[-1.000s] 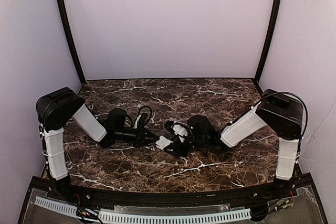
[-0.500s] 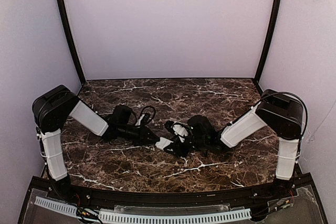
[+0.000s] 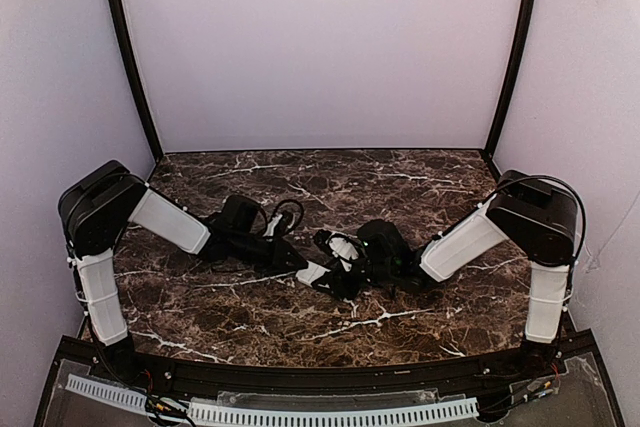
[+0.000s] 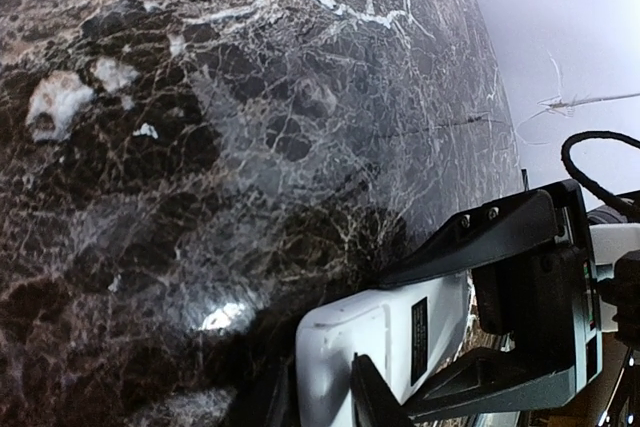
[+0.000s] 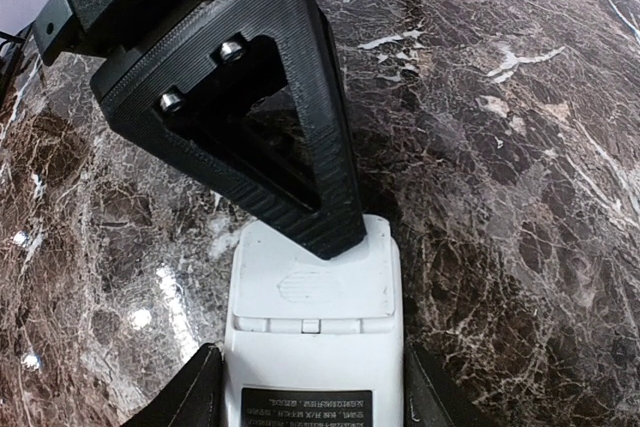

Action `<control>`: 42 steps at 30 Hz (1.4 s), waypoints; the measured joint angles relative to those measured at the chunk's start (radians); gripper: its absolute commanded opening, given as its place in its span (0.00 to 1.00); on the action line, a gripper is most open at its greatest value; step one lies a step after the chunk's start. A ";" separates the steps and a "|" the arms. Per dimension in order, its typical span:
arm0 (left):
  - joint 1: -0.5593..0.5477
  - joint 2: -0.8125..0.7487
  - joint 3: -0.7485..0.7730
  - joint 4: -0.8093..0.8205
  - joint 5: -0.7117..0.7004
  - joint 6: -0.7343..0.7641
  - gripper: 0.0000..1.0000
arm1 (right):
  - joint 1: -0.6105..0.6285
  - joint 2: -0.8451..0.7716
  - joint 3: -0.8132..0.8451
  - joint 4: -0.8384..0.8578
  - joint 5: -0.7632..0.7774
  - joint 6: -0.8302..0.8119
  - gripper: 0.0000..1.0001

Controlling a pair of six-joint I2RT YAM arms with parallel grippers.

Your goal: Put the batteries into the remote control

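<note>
The remote control (image 5: 313, 347) lies white back up, its battery cover closed, and its printed label shows. My right gripper (image 5: 313, 402) is shut on its two long sides. My left gripper (image 3: 300, 264) comes in from the left with its jaws close together. One black fingertip (image 5: 335, 232) rests on the far end of the cover. In the left wrist view the remote (image 4: 400, 332) sits just ahead of my left gripper (image 4: 320, 397), between the right gripper's fingers (image 4: 480, 247). In the top view the remote (image 3: 312, 272) is at the table's middle. No batteries are in view.
The dark marble table (image 3: 330, 182) has lilac walls on three sides. Both arms meet near its middle, and black cables (image 3: 285, 212) loop above the left wrist. A black frame edge (image 3: 320, 377) runs along the near side.
My left arm has turned its gripper and parted the jaws slightly, its fingertips barely moving. My right gripper and the remote have stayed put.
</note>
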 measured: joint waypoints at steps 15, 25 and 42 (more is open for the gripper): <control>-0.037 -0.010 0.093 -0.179 -0.095 0.103 0.09 | 0.000 0.005 0.000 0.004 0.000 0.014 0.35; -0.037 -0.005 0.094 -0.181 -0.090 0.108 0.14 | 0.000 0.006 0.002 0.003 0.000 0.016 0.34; -0.071 -0.003 0.116 -0.229 -0.157 0.137 0.21 | 0.001 0.007 0.003 0.003 0.002 0.018 0.33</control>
